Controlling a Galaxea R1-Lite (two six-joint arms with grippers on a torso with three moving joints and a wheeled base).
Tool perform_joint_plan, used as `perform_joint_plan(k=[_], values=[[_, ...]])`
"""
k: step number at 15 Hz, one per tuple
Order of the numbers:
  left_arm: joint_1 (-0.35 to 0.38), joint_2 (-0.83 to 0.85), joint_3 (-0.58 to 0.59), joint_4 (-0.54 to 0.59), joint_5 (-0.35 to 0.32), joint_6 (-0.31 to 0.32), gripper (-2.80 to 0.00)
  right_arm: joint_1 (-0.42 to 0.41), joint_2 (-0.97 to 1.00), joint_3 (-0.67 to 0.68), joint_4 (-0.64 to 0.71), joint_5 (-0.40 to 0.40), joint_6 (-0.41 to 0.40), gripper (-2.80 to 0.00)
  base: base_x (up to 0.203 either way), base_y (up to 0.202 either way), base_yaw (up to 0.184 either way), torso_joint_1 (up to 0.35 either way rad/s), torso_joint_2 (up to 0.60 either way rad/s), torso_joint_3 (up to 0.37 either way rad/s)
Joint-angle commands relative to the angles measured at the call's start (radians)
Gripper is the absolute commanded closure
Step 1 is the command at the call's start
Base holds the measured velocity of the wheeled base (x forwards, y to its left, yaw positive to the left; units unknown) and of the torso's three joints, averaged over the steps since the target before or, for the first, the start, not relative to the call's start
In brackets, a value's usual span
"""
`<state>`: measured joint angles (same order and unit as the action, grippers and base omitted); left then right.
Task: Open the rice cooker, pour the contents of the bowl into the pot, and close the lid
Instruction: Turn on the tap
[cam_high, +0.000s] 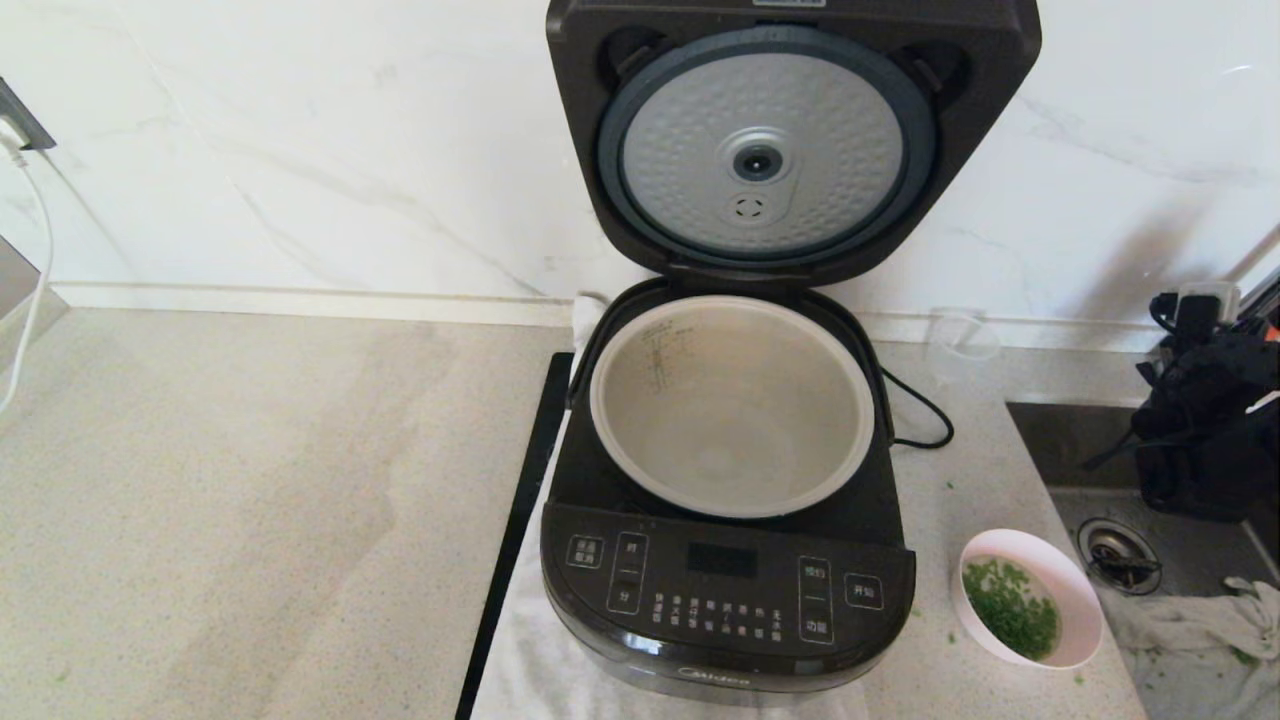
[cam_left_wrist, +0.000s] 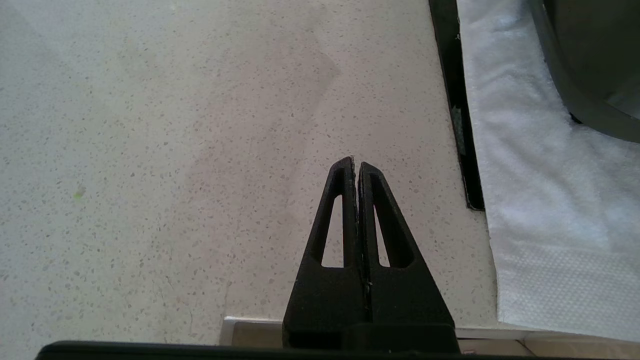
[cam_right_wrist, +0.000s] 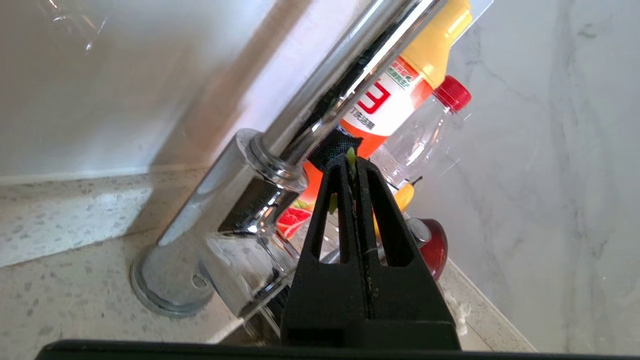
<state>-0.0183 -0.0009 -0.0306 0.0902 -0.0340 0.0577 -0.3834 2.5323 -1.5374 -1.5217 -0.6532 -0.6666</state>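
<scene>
The bowl of greens stands full on the tabletop, right of the cooker. Lid is up, pot bare: pouring is due. My right gripper, fingers together, idles by the faucet; it must part them and grasp the bowl. Left gripper is parked, fingers together.

Before me a speckled counter meets a white marble wall. A white towel lies there beside a black strip. A chrome faucet fronts bottles; a sink holds a rag.
</scene>
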Motion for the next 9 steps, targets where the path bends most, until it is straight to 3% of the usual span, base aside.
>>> perform_joint_plan(k=[1,9], values=[[0.000,-0.001,0.000,0.000,0.000,0.001,0.00,0.000,0.028,-0.038,-0.008,-0.003,-0.018,0.00,0.000,0.000,0.000,0.000,0.00,0.000],[0.000,-0.001,0.000,0.000,0.000,0.001,0.00,-0.005,0.045,-0.067,-0.008,-0.005,-0.024,0.00,0.000,0.000,0.000,0.000,0.00,0.000]])
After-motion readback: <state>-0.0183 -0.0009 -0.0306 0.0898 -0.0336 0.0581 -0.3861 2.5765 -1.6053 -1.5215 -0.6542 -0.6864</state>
